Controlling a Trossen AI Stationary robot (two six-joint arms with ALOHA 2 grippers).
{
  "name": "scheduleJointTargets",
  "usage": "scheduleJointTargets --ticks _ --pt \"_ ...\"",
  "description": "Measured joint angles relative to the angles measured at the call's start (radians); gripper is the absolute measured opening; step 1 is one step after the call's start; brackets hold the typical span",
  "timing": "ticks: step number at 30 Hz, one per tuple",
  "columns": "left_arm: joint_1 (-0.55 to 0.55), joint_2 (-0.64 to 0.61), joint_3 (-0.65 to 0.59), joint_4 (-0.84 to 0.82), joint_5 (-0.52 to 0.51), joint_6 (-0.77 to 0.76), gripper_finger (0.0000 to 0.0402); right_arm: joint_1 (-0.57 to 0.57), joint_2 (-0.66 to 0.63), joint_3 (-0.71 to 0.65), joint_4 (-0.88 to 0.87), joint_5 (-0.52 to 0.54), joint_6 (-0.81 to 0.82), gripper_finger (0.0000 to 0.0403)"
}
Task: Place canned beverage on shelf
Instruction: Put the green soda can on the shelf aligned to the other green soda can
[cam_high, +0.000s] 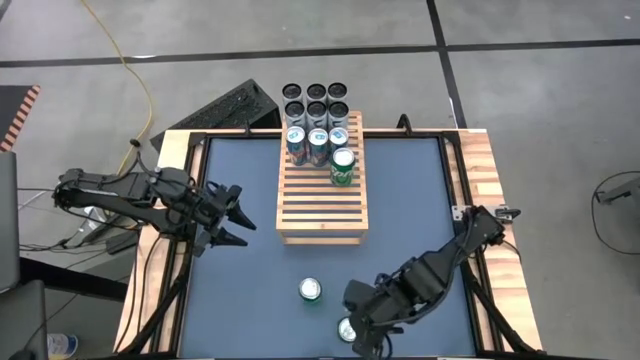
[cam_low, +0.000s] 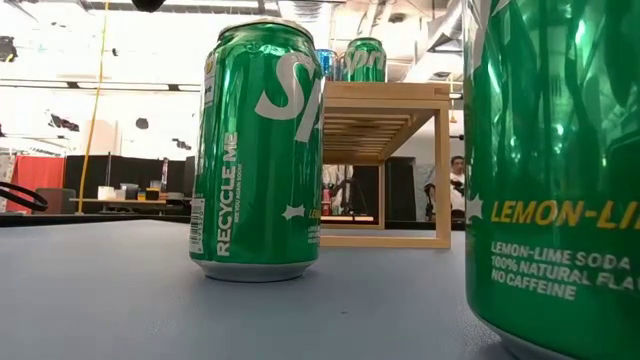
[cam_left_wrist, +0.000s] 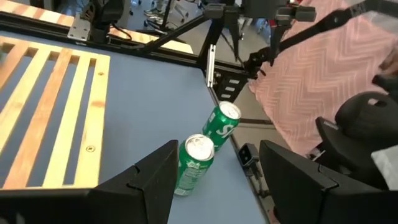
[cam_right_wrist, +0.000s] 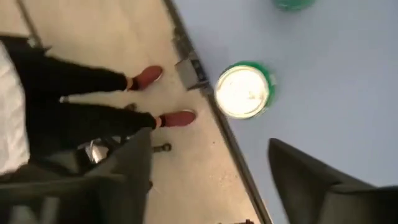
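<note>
Two green soda cans stand upright on the blue table near its front edge: one (cam_high: 310, 290) in the open, the other (cam_high: 347, 327) at the very edge. My right gripper (cam_high: 362, 338) hangs open above that second can (cam_right_wrist: 244, 89), pointing steeply down, and touches nothing. The wooden slatted shelf (cam_high: 322, 190) stands at the middle far side and bears three blue cans (cam_high: 318, 142) and a green can (cam_high: 343, 165) at its far end. My left gripper (cam_high: 247, 232) waits open above the table's left side, left of the shelf, facing both cans (cam_left_wrist: 196, 163).
Several grey cans with black tops (cam_high: 316, 100) stand grouped on the shelf's far end, behind the blue cans. A wooden border (cam_high: 490, 190) frames the table. A person's legs with red shoes (cam_right_wrist: 149, 78) stand on the floor by the front edge. Bare blue table lies between the cans and the shelf.
</note>
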Motion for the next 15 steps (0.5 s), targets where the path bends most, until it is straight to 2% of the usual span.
scheduleJointTargets --ticks 3,7,11,15 --pt "0.0 0.0 0.0 -0.006 -0.022 0.01 0.0212 -0.012 0.001 -0.021 0.001 0.006 0.05 0.0309" --pt "0.0 0.0 0.0 -0.006 -0.062 0.012 0.0212 -0.019 0.0 -0.073 0.031 0.019 0.083 0.0351" --pt "0.0 0.0 0.0 -0.007 -0.076 0.012 0.0212 -0.016 0.001 -0.148 0.11 0.015 0.113 0.0359" --pt "0.0 0.0 0.0 -0.013 -0.077 0.012 0.0212 -0.017 0.001 -0.197 0.146 0.011 0.135 0.0347"
